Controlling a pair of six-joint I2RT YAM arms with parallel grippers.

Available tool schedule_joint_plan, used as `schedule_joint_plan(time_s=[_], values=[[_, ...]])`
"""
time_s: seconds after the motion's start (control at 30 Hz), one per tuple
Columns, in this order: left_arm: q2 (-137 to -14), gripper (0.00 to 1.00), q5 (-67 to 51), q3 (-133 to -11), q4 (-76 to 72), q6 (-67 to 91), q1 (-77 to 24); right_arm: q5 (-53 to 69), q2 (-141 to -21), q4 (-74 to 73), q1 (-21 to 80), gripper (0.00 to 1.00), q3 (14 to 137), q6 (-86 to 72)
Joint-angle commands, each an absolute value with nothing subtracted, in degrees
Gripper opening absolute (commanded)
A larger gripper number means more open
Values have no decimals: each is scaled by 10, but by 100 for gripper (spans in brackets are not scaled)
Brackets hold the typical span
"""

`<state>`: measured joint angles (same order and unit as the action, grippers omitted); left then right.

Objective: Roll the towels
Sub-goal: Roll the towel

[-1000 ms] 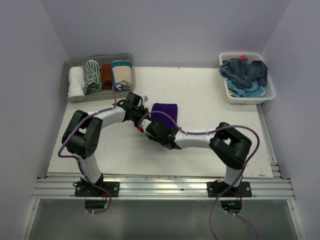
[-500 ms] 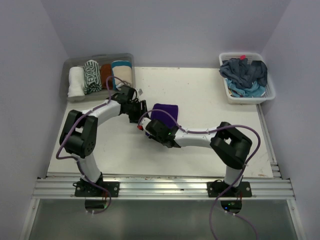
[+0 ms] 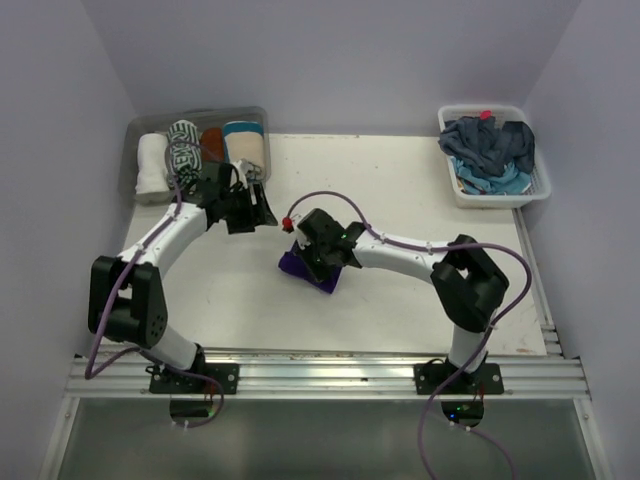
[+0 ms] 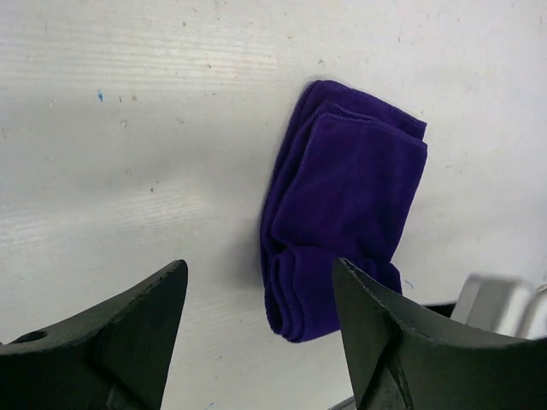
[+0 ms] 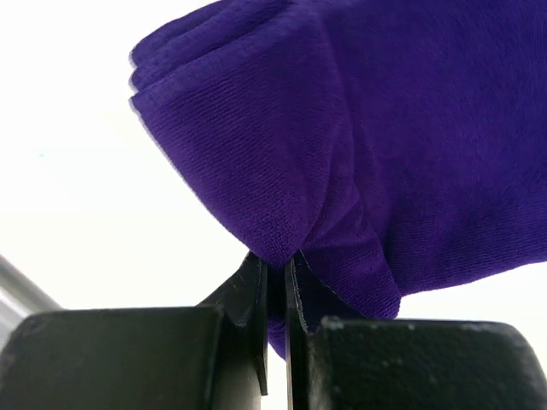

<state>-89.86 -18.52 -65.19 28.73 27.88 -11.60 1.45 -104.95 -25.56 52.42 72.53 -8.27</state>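
A deep purple towel (image 3: 295, 266) lies loosely folded on the white table, near the middle. My right gripper (image 3: 316, 258) stands over it, shut on a pinched fold of the purple towel (image 5: 385, 128); the right gripper (image 5: 275, 269) shows cloth bunched between its narrow jaws. My left gripper (image 3: 258, 211) is open, up and to the left of the towel, apart from it. In the left wrist view the purple towel (image 4: 342, 213) lies beyond the left gripper (image 4: 256, 316), with bare table between its spread fingers. Several rolled towels (image 3: 185, 150) sit side by side in the tub.
The clear plastic tub (image 3: 258, 118) stands at the back left, just behind my left gripper. A white lattice basket (image 3: 452, 190) with loose blue and grey towels (image 3: 488, 148) stands at the back right. Purple cables loop over both arms.
The right gripper shut on the purple towel and drew it toward the near side. The left gripper opened and backed away to the left, toward the tub.
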Motion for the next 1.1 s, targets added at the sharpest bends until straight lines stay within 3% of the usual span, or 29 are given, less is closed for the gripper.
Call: schedule_joint_plan(time_s=[0.0, 0.37, 0.43, 0.47, 0.57, 0.73, 0.83, 1.07], values=[[-860, 73, -182, -624, 301, 280, -114, 157, -1063, -267, 485, 0, 748, -175], [-780, 74, -227, -503, 244, 330, -122, 341, -1147, -238, 427, 0, 769, -258], [-768, 65, -237, -489, 219, 338, -132, 373, -1153, -222, 418, 0, 768, -273], [-766, 55, -244, -479, 208, 338, -146, 382, -1160, -218, 415, 0, 768, -277], [-776, 37, -243, -489, 202, 331, -184, 405, -1168, -214, 408, 0, 773, -283], [-805, 17, -243, -505, 209, 319, -213, 441, -1175, -202, 396, 0, 772, -295], [-824, 10, -242, -515, 208, 309, -214, 459, -1176, -187, 389, 0, 766, -308], [-906, 6, -243, -554, 180, 294, -214, 471, -1177, -180, 381, 0, 760, -315]])
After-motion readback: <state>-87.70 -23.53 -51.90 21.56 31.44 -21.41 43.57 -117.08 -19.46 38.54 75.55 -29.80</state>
